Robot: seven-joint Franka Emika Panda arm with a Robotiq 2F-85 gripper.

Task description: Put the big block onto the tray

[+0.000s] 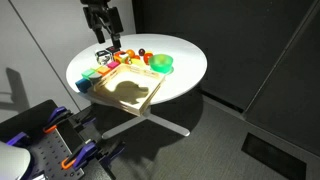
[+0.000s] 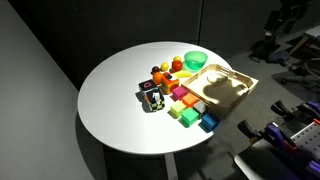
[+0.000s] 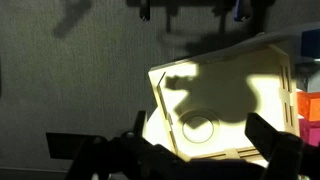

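The Franka arm's black end effector hung with its two fingers spread wide and nothing between them, high above one side of a round, smooth white worktop. In the wrist view the end effector looked down past its dark fingers onto the tray, a large flat square board of pale tan wood with a low rim. Hard shadow crossed the wood, and a faint ring showed on its floor.

The big block, a toy-sized cube with yellow and orange-red faces, sat on the worktop outside the tray, far smaller than it. It lay just beyond a dark grey cube whose pale markings were too small to read. A round green dish stood close to one corner of the tray. A cluster of small, brightly coloured square blocks in pink, green and blue lay along the tray's edge.
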